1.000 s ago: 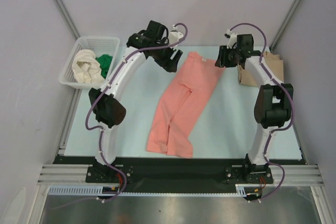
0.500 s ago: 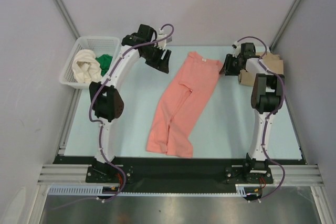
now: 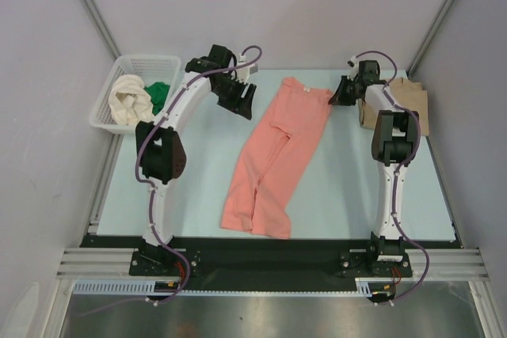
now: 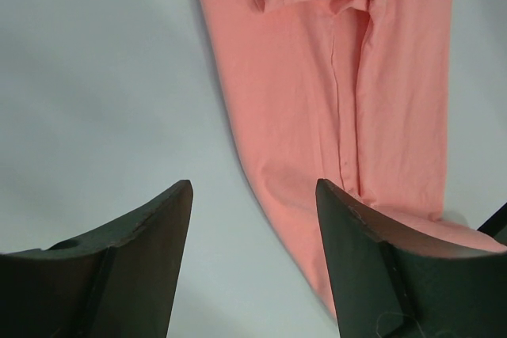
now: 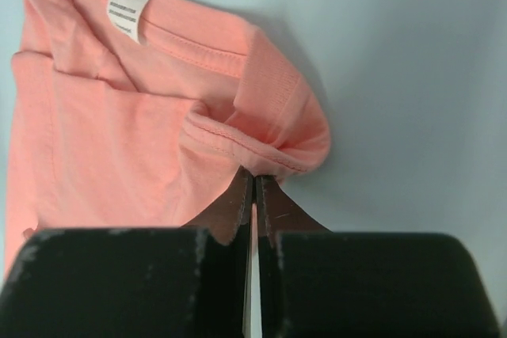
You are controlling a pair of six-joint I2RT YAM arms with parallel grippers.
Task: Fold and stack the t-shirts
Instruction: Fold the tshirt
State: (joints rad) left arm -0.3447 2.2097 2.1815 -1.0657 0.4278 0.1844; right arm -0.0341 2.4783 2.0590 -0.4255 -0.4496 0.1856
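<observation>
A salmon-pink t-shirt (image 3: 273, 156) lies folded lengthwise into a long strip on the pale blue table, collar end far. My right gripper (image 3: 337, 93) is at its far right corner, shut on a bunched hem of the shirt (image 5: 119, 132), which is pinched at the fingertips (image 5: 255, 173). My left gripper (image 3: 244, 100) is open and empty, over bare table just left of the shirt's far left edge (image 4: 380, 100), its fingers (image 4: 158, 227) apart. A cream-white shirt (image 3: 131, 100) and a green one (image 3: 161, 94) lie in the basket. A tan cardboard box stands at far right.
The white lattice basket (image 3: 119, 65) stands at the far left, off the table's edge. Grey walls and slanted frame posts close in the back and sides. The tan cardboard box stands right behind my right arm's wrist.
My left gripper has drawn back left, away from the shirt's collar end, and lowered. My right arm has lowered and its gripper has shut at the shirt's far right corner.
</observation>
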